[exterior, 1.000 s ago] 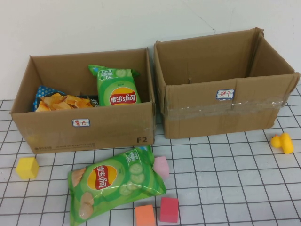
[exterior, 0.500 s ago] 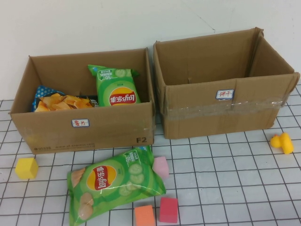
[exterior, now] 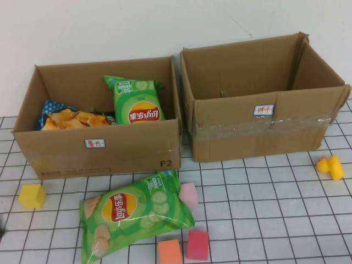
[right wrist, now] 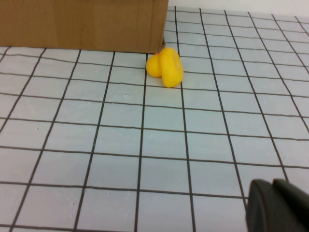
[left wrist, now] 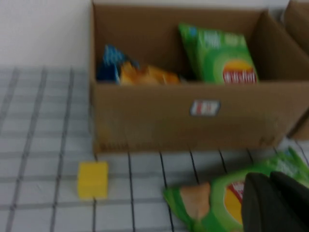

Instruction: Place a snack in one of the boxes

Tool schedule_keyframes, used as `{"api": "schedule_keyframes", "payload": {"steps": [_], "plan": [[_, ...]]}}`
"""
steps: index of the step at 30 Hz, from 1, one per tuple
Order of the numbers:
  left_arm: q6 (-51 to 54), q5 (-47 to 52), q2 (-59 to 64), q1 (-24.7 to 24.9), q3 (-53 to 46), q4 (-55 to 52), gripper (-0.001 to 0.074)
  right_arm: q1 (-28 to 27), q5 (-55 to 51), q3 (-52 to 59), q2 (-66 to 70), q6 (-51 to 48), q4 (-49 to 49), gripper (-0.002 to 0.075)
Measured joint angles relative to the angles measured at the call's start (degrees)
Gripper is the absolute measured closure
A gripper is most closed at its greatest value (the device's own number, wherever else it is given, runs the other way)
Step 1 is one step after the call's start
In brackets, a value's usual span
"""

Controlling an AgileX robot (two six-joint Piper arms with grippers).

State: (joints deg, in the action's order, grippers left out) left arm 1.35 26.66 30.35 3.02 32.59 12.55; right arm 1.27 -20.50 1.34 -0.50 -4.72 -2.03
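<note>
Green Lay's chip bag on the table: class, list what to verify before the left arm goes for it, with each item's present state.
1. Green Lay's chip bag lies free on the table: ok.
2. Pink block touches the bag: not ok.
3. Left box has room: ok.
4. Right box contents visible: cannot tell.
5. Left end effector beside the bag: not ok.
6. Right end effector far off, well short of the yellow duck: ok.

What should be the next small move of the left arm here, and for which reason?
Probably lower the left gripper a little toward the green chip bag lying flat on the table in front of the left box. The gripper is still short of the bag and holds nothing. The right gripper is far off, well short of the yellow duck.
</note>
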Motion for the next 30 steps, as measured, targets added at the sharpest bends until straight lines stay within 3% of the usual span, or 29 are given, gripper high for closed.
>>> {"api": "schedule_keyframes", "payload": {"steps": [11,15,21,23,26,30], "plan": [[20.62,5.20,26.96,1.03,0.12,9.97,0.0710,0.00,0.00,0.00,0.00,0.00,0.00,0.0727],[24.55,5.32,33.12,6.54,0.18,9.97,0.0591,0.00,0.00,0.00,0.00,0.00,0.00,0.0727],[25.64,-2.60,39.34,16.72,0.18,8.46,0.0262,0.00,0.00,0.00,0.00,0.00,0.00,0.0727],[25.67,-6.49,41.62,19.03,0.18,6.97,0.0186,0.00,0.00,0.00,0.00,0.00,0.00,0.0727],[24.95,-10.52,45.18,21.13,0.32,5.41,0.0132,0.00,0.00,0.00,0.00,0.00,0.00,0.0727],[22.26,-13.48,50.00,21.39,0.46,4.87,0.0115,0.00,0.00,0.00,0.00,0.00,0.00,0.0727]]}}
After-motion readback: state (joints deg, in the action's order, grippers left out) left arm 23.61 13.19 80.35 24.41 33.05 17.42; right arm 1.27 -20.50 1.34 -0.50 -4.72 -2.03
